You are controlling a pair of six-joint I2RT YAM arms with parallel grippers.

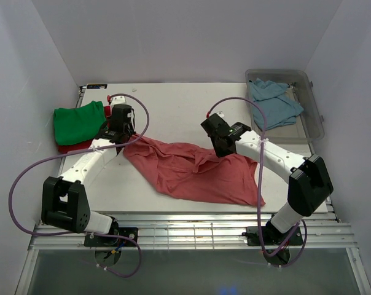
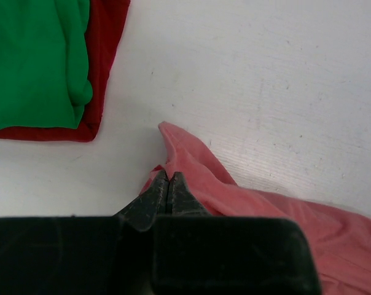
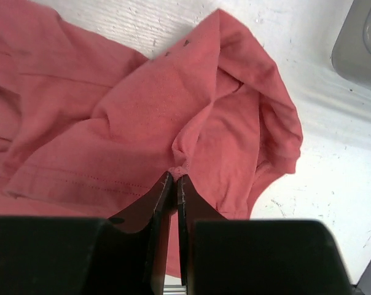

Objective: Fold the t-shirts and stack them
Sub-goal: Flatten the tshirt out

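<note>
Left gripper (image 1: 126, 142) has its jaws pressed together on the pink shirt (image 1: 191, 172), pinching a corner of the cloth at the shirt's 10 o'clock end. In the left wrist view the fingertips of this gripper (image 2: 168, 179) meet with a raised ridge of pink shirt (image 2: 265, 215) caught between them, and the fabric trails off toward 4 o'clock across the table (image 2: 265, 74).

Right gripper (image 1: 222, 149) is also clamped on the pink shirt, at its edge toward 1 o'clock. In the right wrist view this gripper (image 3: 176, 177) shows only a thin slit between the jaws, with a small pucker of pink shirt (image 3: 142, 104) nipped at the tips. Folds radiate up from that pucker, and a sleeve-like flap curls over toward 2 o'clock.

Seen from above, the pink shirt lies crumpled and spread out at the middle of the table (image 1: 173, 110), running from 10 o'clock down to 5 o'clock between the two arms.

At 9 o'clock the green shirt (image 1: 78, 121) sits folded on top of the red shirt (image 1: 69, 148), whose edge shows beneath it. The left wrist view shows green shirt (image 2: 32, 61) over red shirt (image 2: 105, 49) at 10 o'clock, apart from the pink cloth.

At 2 o'clock the blue shirt (image 1: 274, 104) lies bunched inside the bin (image 1: 314, 123). A corner of the bin (image 3: 360, 43) shows at 2 o'clock in the right wrist view.
</note>
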